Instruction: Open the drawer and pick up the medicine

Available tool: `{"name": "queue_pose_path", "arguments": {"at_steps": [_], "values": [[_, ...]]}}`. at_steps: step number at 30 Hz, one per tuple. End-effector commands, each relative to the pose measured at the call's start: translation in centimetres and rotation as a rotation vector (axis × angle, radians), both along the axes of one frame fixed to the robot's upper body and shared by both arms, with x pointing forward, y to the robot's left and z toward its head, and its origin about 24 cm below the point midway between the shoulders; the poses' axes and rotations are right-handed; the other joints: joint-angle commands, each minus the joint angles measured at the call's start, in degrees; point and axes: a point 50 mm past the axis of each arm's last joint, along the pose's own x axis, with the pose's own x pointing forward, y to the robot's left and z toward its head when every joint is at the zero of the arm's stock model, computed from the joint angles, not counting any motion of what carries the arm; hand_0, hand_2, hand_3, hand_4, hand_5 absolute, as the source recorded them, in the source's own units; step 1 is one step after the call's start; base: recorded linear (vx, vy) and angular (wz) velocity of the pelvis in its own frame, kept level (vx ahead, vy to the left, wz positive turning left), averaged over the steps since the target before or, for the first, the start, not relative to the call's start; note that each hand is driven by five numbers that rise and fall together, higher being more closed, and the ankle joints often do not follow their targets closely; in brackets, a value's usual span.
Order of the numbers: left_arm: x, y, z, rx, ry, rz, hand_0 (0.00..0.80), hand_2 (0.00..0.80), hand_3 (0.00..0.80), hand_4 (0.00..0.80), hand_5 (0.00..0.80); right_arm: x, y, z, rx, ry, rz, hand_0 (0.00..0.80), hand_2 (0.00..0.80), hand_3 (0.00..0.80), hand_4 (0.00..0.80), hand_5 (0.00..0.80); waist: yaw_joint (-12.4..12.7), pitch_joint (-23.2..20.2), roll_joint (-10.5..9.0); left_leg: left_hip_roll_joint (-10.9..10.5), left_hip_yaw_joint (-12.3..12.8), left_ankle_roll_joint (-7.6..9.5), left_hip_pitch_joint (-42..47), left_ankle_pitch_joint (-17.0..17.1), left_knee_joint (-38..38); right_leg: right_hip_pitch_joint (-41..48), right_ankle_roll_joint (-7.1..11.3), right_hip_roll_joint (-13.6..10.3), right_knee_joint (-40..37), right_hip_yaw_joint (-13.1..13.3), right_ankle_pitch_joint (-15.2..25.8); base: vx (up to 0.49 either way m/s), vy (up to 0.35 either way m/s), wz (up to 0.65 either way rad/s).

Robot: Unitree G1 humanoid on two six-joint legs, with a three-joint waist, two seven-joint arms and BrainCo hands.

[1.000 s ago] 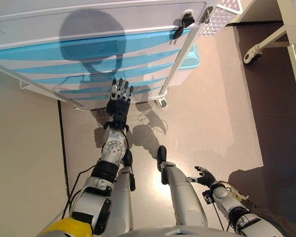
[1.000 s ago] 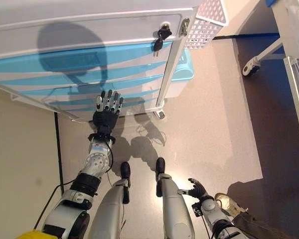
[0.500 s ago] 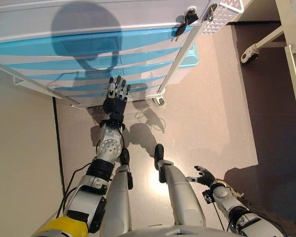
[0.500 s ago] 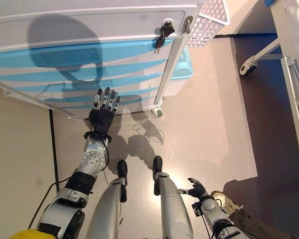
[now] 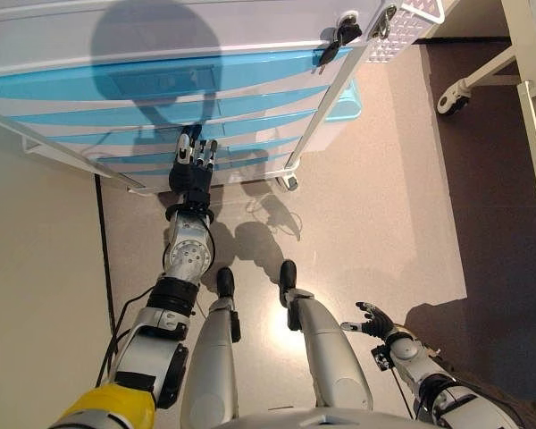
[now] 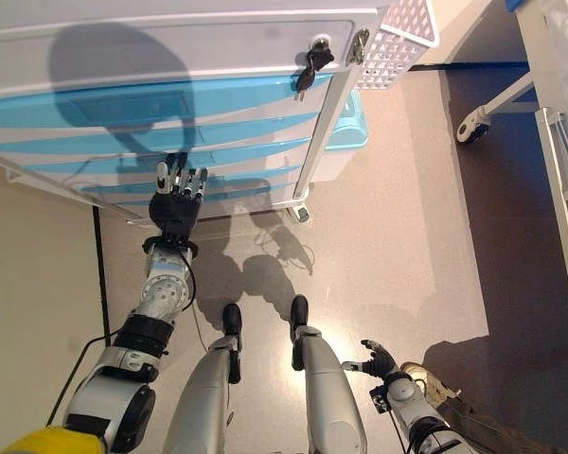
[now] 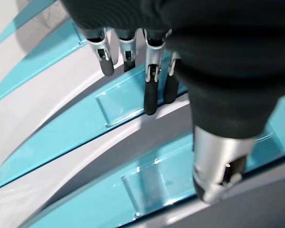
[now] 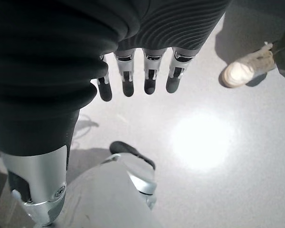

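Note:
A white cabinet (image 5: 161,27) with several blue drawer fronts (image 5: 116,85) stands in front of me, all shut. My left hand (image 5: 190,174) is stretched out low against the lower drawers. In the left wrist view its straight fingers (image 7: 151,90) reach the clear handle plate (image 7: 118,102) of one blue drawer, with a second handle plate (image 7: 147,187) on the drawer beside it. My right hand (image 5: 375,319) hangs open and empty low at my right side, and its relaxed fingers (image 8: 149,78) show in the right wrist view. No medicine is in view.
A bunch of keys (image 5: 338,37) hangs in a lock at the cabinet's top right corner. A white perforated basket (image 5: 411,18) and a light-blue bin (image 5: 344,103) sit by its right side. A wheeled white frame (image 5: 482,80) stands far right. A person's shoe (image 8: 240,71) is beside me.
My left hand has moved forward and a little left, from just short of the cabinet up to the lower drawer fronts. The right hand has stayed put.

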Motion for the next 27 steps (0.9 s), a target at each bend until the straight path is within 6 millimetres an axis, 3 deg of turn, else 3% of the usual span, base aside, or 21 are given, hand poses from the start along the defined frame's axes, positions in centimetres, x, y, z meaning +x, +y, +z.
{"name": "queue_pose_path", "arguments": {"at_steps": [1,8,14,19,22,27], "values": [[0.1,2.1,7.0,-0.01,-0.3,0.102,0.0,0.0,0.0,0.0,0.0,-3.0,-1.9,-1.1,-0.063,0.082,0.003,0.0,0.0,0.0,0.0,0.0,-0.15,-4.29,1.17,-2.5,-1.57,2.21,-0.69,-3.83,1.63,1.67,2.76,0.55,-1.28,-0.53,1.61,0.0,0.0,0.0],[-0.1,2.6,6.1,0.001,-0.266,0.118,0.0,0.0,0.0,0.0,0.0,-2.8,-1.9,-0.9,-0.068,0.071,0.0,0.0,0.0,0.0,0.0,0.0,0.2,-3.59,1.02,-2.62,-1.67,2.27,0.03,-3.51,1.03,2.37,2.76,0.43,-1.61,-0.51,1.69,0.0,0.0,0.0],[0.1,2.4,1.9,0.094,-0.088,0.088,0.0,0.0,0.0,0.0,0.0,-1.9,-2.0,-0.4,-0.085,0.04,-0.002,0.0,0.0,0.0,0.0,0.0,0.42,-1.93,1.0,-2.94,-1.54,2.24,0.78,-2.4,-0.41,3.02,2.83,0.13,-2.31,-0.46,2.22,0.0,0.0,0.0],[0.1,2.0,0.8,0.152,-0.048,0.054,0.0,0.0,0.0,0.0,0.0,-1.6,-2.2,-0.2,-0.09,0.024,-0.01,0.0,0.0,0.0,0.0,0.0,0.41,-1.4,1.07,-3.02,-1.42,2.27,0.75,-2.14,-0.46,3.07,2.8,0.1,-2.39,-0.51,2.4,0.0,0.0,0.0],[-0.1,1.2,-1.2,0.22,0.014,-0.015,0.0,0.0,0.0,0.0,0.0,-1.4,-2.6,0.1,-0.096,0.013,-0.024,0.0,0.0,0.0,0.0,0.0,0.34,-0.92,1.15,-3.03,-1.37,2.28,0.79,-1.88,-0.59,3.22,2.71,0.12,-2.62,-0.41,2.53,0.0,0.0,0.0],[-0.4,0.5,-2.7,0.307,0.053,-0.084,0.0,0.0,0.0,0.0,0.0,-1.3,-2.9,0.2,-0.101,0.01,-0.035,0.0,0.0,0.0,0.0,0.0,0.19,-0.65,1.29,-2.94,-1.22,2.18,1.0,-1.3,-1.35,3.46,2.83,0.1,-3.27,-0.4,2.99,0.0,0.0,0.0]]}}
